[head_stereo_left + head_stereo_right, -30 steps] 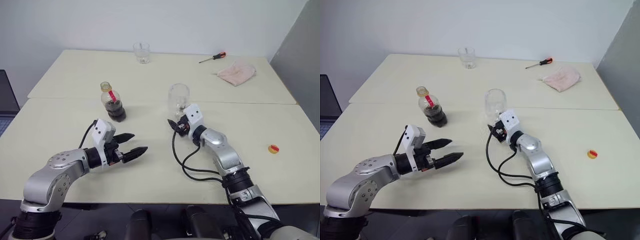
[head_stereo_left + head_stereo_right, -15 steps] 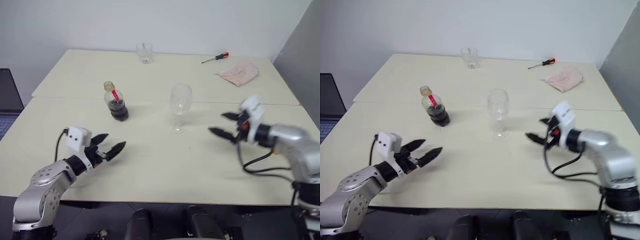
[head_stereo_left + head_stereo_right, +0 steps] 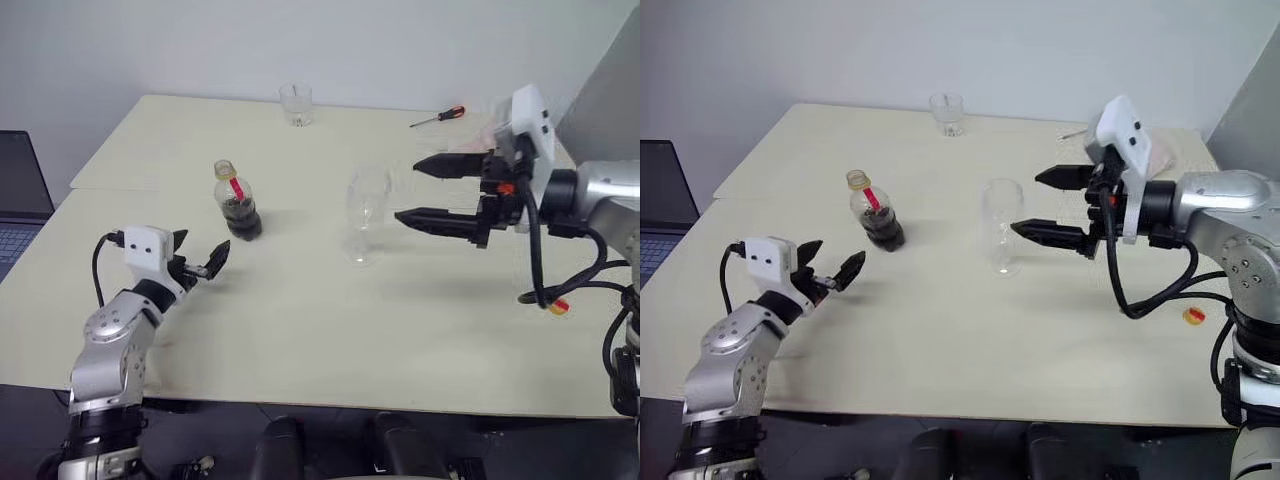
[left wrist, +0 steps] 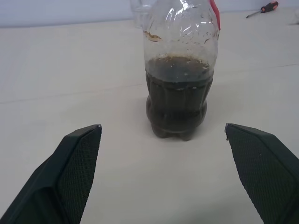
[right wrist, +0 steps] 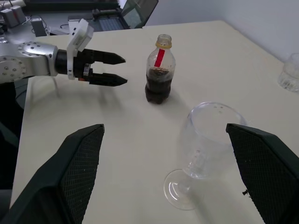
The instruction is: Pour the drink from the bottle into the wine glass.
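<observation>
Two pale cream tabletops (image 3: 300, 330) pushed together fill my head views, with a plain white wall behind and a dark laptop (image 3: 25, 205) at the left edge.

My left gripper (image 3: 200, 262), at lower left of the frame, has its black fingers spread wide and holds nothing; it points at the bottle and stays clear of it. My right gripper (image 3: 432, 190), at right centre, hangs above the table, jaws fully apart, empty, its tips near the wine glass but not touching.

Just up and right of the left gripper stands the small squat clear plastic bottle (image 3: 236, 201) with a yellow neck ring and red label strip, upright. The dark brown cola-like drink (image 4: 177, 105) fills roughly its lower half.

Near frame centre the clear stemmed wine glass (image 3: 365, 213) stands upright on its round foot, looking empty in my right wrist view.

Further out: a short clear tumbler (image 3: 296, 103) at top centre, a red-handled screwdriver (image 3: 437, 118) at upper right, a pinkish cloth (image 3: 1160, 152) partly behind the right arm, and a small yellow-and-red round object (image 3: 1193, 316) at right.
</observation>
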Motion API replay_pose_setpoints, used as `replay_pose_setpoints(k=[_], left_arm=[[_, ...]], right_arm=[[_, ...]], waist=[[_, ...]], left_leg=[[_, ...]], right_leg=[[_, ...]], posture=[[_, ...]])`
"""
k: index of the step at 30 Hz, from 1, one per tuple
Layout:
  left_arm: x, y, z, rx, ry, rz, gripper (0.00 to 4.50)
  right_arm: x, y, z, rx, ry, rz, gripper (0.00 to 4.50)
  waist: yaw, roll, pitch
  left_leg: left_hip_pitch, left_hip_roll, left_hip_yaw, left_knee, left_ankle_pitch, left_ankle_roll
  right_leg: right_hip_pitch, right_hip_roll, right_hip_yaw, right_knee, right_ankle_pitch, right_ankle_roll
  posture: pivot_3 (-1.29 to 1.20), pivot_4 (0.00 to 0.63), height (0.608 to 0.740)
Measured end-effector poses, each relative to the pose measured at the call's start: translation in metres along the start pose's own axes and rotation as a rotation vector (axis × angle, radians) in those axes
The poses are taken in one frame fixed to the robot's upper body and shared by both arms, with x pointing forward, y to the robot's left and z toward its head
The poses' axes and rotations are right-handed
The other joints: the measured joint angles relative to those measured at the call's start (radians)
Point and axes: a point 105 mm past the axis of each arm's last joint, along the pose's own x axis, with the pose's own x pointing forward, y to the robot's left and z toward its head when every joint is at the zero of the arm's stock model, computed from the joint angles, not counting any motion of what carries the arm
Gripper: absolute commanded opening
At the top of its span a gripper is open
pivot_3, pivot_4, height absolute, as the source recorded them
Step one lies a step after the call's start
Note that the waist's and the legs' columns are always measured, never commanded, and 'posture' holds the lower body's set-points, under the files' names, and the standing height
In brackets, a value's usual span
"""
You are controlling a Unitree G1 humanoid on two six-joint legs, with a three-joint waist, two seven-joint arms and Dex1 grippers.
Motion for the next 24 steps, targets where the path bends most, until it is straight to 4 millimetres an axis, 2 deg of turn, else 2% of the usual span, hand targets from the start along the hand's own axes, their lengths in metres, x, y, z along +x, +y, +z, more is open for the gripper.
replay_pose_setpoints(k=[13,24], left_arm=[[0.041,-0.006,0.015,0.056,0.002,-0.054,4.5],[0.061,-0.009,0.013,0.077,0.01,-0.094,4.5]], right_arm=[[0.005,0.008,0.002,-0.018,-0.003,0.027,4.47],[0.008,0.016,0.004,-0.029,-0.005,0.029,4.47]], waist=[[0.001,0.0,0.0],[0.001,0.0,0.0]], left_leg=[[0.0,0.0,0.0,0.001,0.0,0.0],[0.0,0.0,0.0,0.001,0.0,0.0]], right_leg=[[0.0,0.001,-0.001,0.001,0.0,0.0],[0.0,0.001,-0.002,0.001,0.0,0.0]], posture=[[0.0,0.15,0.74],[0.0,0.15,0.74]])
